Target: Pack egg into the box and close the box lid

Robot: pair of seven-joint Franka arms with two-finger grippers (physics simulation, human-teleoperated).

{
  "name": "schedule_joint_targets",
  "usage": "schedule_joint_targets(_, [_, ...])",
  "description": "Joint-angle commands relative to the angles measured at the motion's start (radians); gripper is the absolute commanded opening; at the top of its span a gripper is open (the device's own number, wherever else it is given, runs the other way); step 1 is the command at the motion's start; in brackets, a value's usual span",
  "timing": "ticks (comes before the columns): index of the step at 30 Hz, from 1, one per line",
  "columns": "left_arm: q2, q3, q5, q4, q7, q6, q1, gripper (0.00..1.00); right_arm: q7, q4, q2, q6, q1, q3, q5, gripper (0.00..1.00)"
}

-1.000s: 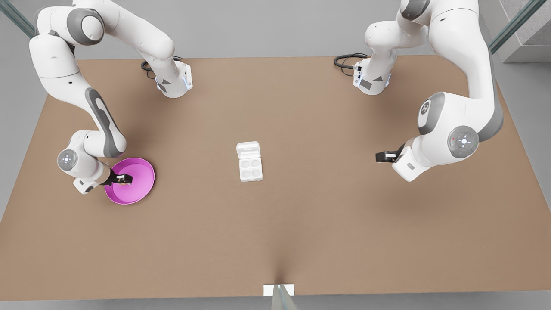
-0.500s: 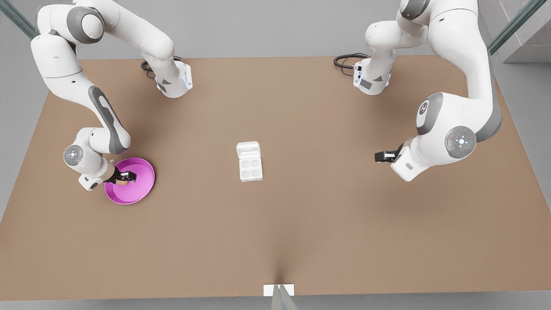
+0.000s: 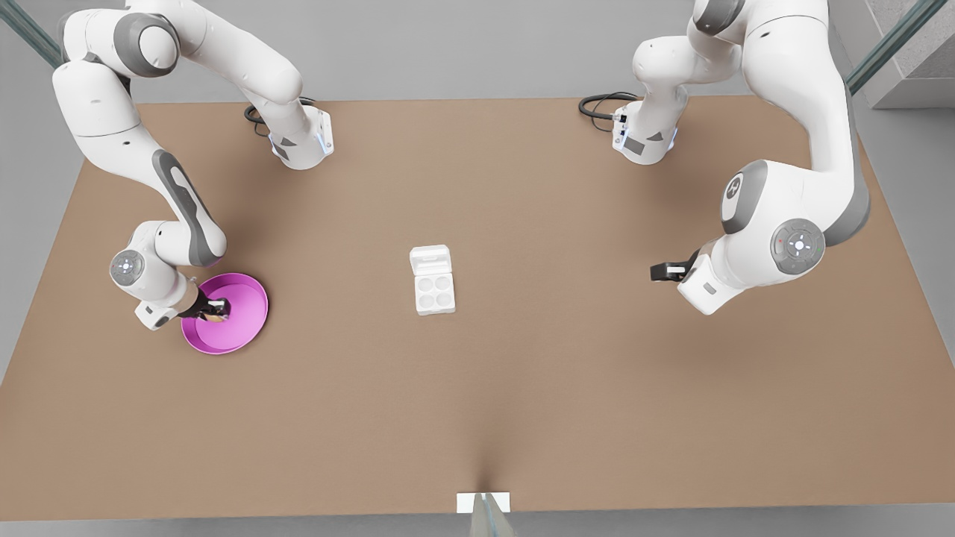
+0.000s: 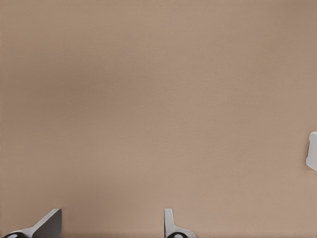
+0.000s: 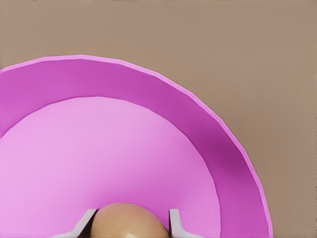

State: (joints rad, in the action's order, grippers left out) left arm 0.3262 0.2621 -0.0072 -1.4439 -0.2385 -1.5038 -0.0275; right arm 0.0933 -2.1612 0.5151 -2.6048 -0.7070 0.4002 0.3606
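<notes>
A plain brown table (image 3: 522,388) on a grey floor carries the whole scene; no writing or label can be read on anything.

The right gripper (image 3: 216,309), at the front view's left, reaches down into the pink plate (image 3: 250,328), its two fingers (image 5: 177,224) set against either side of the egg (image 5: 128,221), clamped on it. The egg sits low in the plate, though contact with the plate's floor cannot be told.

The left gripper (image 3: 660,271), at the front view's right, waits above bare table with its fingers (image 4: 171,225) spread apart.

Between them stands the box (image 3: 434,291), four cups bare, the box lid (image 3: 430,261) folded open behind, well apart from both grippers.
</notes>
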Motion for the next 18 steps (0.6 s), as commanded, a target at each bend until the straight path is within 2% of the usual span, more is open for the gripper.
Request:
schedule_joint_targets(1, [-0.001,0.002,0.003,0.0,-0.004,0.001,0.0,1.0,0.003,-0.002,-0.003,-0.006,0.001,0.0,0.0,0.59])
schedule_joint_targets(10, [-0.001,0.0,0.003,-0.001,-0.004,0.001,0.0,1.0,-0.029,0.007,-0.055,0.075,0.044,0.012,-0.014,0.59])
schedule_joint_targets(16, [-0.001,0.002,0.003,0.0,-0.005,0.001,0.001,1.0,-0.121,0.055,-0.086,0.149,0.242,-0.003,-0.152,0.59])
schedule_joint_targets(18, [-0.001,0.002,0.003,0.0,-0.005,0.001,0.0,1.0,-0.13,0.061,-0.093,0.155,0.359,-0.06,-0.225,0.59])
